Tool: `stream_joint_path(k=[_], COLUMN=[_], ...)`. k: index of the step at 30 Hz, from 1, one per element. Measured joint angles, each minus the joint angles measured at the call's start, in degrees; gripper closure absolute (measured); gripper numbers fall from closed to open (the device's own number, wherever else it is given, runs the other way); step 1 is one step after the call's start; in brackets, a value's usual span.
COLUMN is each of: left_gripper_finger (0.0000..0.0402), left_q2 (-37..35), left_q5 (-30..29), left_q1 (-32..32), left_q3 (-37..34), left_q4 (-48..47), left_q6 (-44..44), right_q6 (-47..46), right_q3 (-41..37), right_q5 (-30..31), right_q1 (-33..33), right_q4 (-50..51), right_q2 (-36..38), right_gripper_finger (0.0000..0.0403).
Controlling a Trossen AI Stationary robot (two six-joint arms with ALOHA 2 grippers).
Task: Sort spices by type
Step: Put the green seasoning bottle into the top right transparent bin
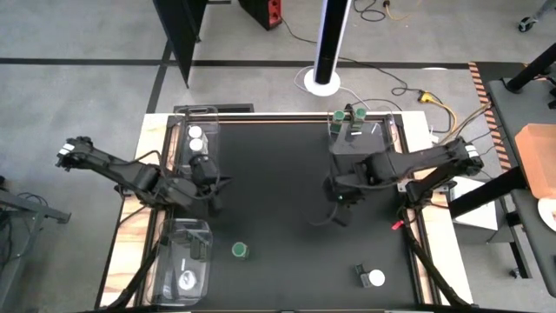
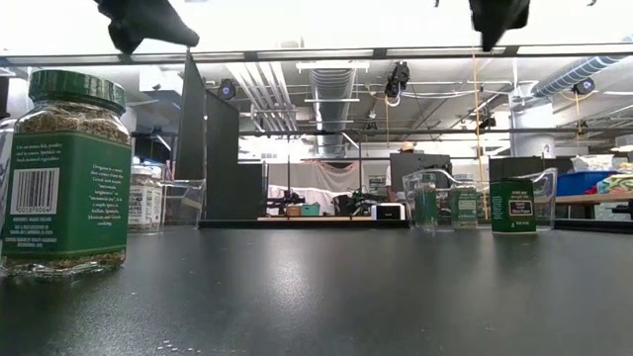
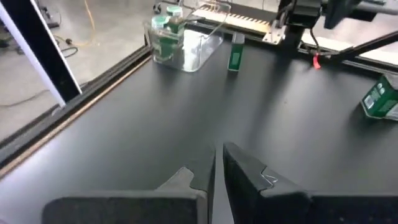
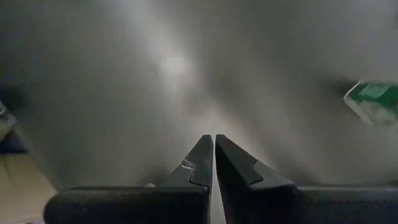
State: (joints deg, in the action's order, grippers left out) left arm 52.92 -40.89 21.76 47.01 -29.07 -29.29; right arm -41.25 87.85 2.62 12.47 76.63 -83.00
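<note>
One green-lidded spice jar (image 1: 241, 251) stands alone on the black mat near the front; the low view shows it close up (image 2: 64, 173). A white-lidded jar (image 1: 372, 278) stands upright at the near right. Two green-lidded jars (image 1: 347, 115) stand in the clear tray at the far right (image 3: 166, 34). White-lidded jars (image 1: 196, 139) stand in the far left tray. My left gripper (image 3: 217, 171) is shut and hovers above the mat's left part (image 1: 213, 187), holding nothing. My right gripper (image 4: 214, 152) is shut and points down above the mat's middle right (image 1: 341, 198), also holding nothing.
A third clear tray (image 1: 184, 261) at the near left holds a white-lidded jar (image 1: 187, 280). One green jar (image 3: 236, 53) stands on the mat just outside the far right tray. Bare mat lies between the two grippers. Cables run along the table's right edge (image 1: 417, 187).
</note>
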Motion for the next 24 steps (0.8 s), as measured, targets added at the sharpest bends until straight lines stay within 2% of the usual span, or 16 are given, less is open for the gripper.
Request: stream_joint_path(k=[3, 6, 11, 14, 20, 24], left_gripper_finger=[0.0386, 0.0386, 0.0386, 0.0386, 0.0386, 0.0386], left_q2=[0.27, 0.27, 0.25, 0.09, 0.36, 0.36], left_q5=[-0.02, -0.06, -5.34, -4.85, -2.62, -2.6], left_q1=[0.0, 0.0, 0.0, 0.0, 0.0, 0.0], left_q3=[2.71, 5.35, 8.67, 8.78, 8.4, 8.4], left_q4=[-2.11, -8.01, -20.93, -25.82, -28.6, -28.63], left_q6=[3.5, 5.73, -1.45, -4.32, -4.47, -4.3], right_q6=[-4.54, -8.72, -14.45, -17.98, -21.98, -17.44], right_q3=[-0.11, -0.17, -1.12, -3.03, -7.54, -10.44], right_q5=[-1.16, -1.19, 0.38, 1.31, 0.96, -1.88], right_q1=[2.91, 5.89, 10.25, 11.83, 12.06, 8.57], right_q4=[1.33, 1.82, 5.63, 7.01, 7.17, 7.46], right_q2=[-0.04, -0.02, -0.02, 0.01, 0.07, 0.07], right_gripper_finger=[0.0394, 0.0394, 0.0394, 0.0394, 0.0394, 0.0394])
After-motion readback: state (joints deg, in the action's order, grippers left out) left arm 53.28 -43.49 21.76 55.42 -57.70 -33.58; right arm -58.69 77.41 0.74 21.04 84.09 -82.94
